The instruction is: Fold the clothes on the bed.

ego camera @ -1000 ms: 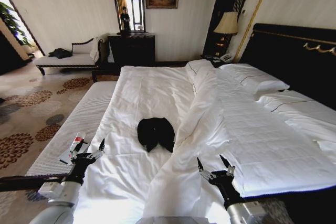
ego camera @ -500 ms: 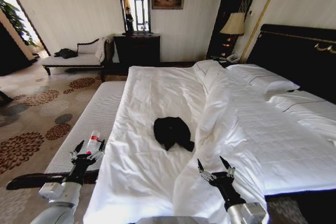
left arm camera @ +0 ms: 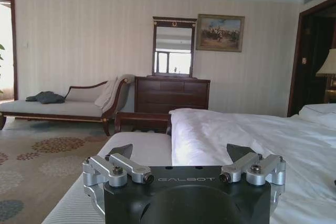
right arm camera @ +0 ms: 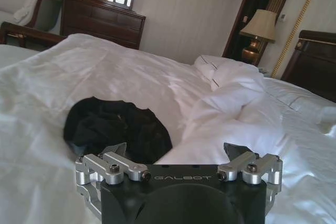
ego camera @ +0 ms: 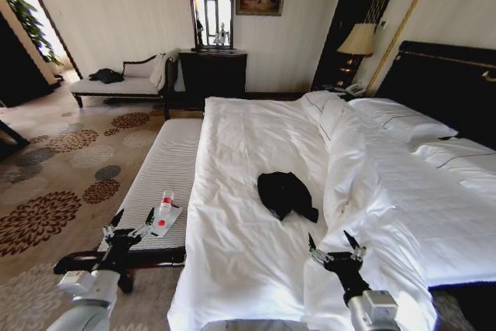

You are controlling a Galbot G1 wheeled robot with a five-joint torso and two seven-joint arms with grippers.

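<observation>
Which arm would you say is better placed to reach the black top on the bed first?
Probably the right: its gripper hovers over the bed near the black top, while the left gripper hangs over the bench.

Both arms: pale grey/white rounded forearm shells, black wrist sections. Left end effector (ego camera: 129,222) & right end effector (ego camera: 337,246): black body w/ thin dark pointed fingers, silver linkage at base. Wrist views: matte black housing, "GALBOT" lettering in grey on front face, brushed-aluminium link bars each side, dark hex screws on top, dark triangular finger tips.
</observation>
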